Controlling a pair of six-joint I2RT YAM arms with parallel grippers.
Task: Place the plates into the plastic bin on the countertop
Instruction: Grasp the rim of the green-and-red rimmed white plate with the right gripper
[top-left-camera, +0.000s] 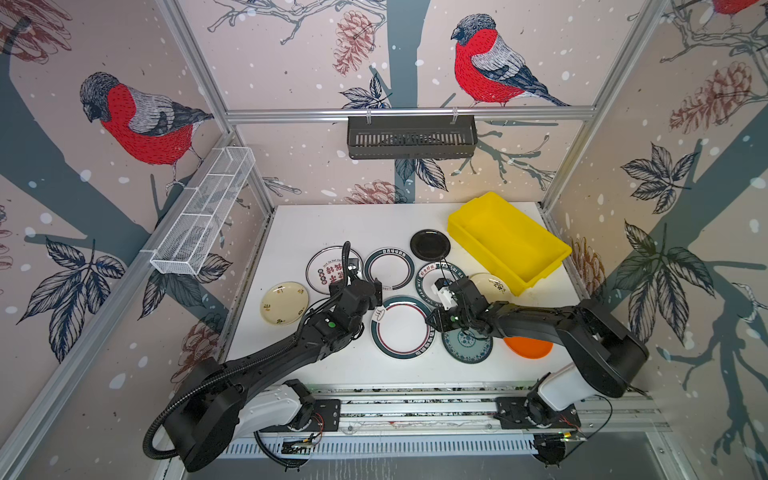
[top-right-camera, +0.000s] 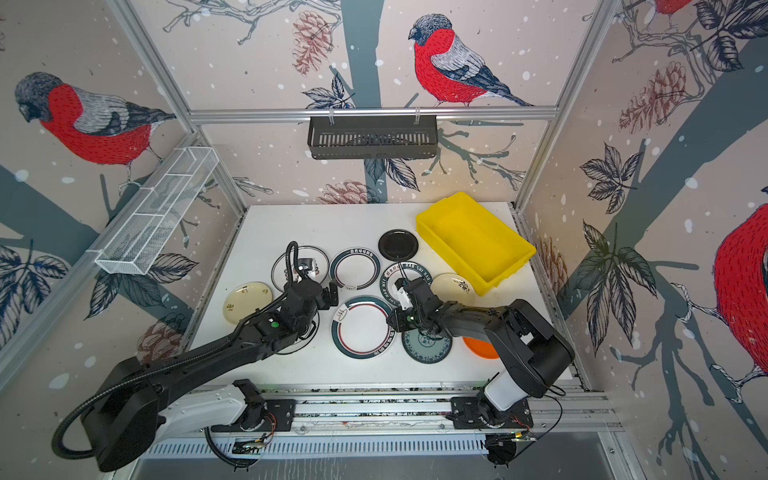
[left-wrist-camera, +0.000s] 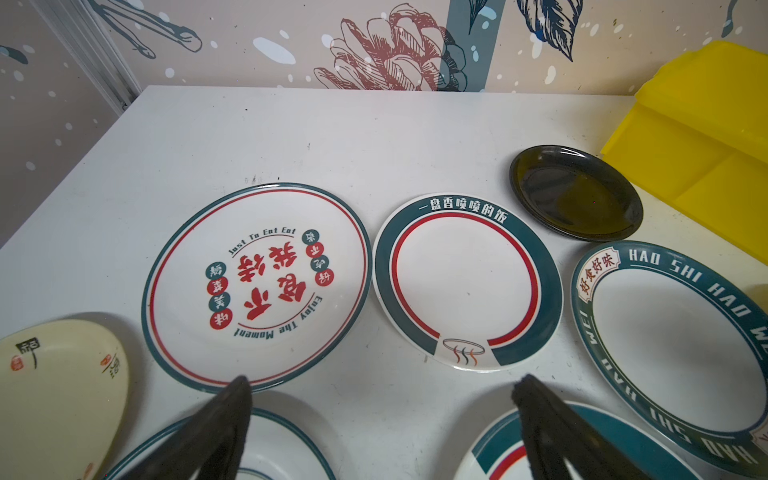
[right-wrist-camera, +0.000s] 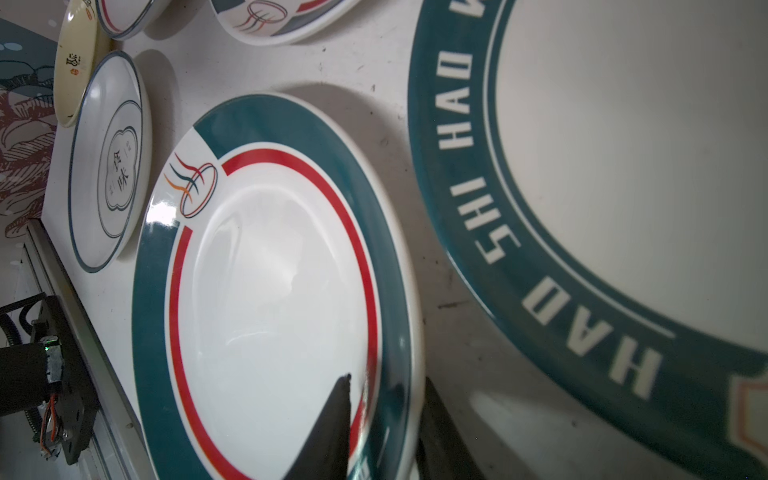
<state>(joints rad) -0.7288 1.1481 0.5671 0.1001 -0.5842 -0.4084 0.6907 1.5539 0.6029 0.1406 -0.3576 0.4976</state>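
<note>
Plates (top-left-camera: 401, 328), round and glossy, beside rectangular yellow plastic bin (top-left-camera: 511, 241)

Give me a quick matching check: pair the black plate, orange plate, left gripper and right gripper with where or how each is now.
1 black plate
2 orange plate
3 left gripper
4 right gripper

A partly hidden under the right arm
B open, holding nothing
C fingers either side of the green-rimmed plate edge
D lying beside the plastic bin

Pairs: 1-D, 2-A, 3-B, 4-C.
</note>
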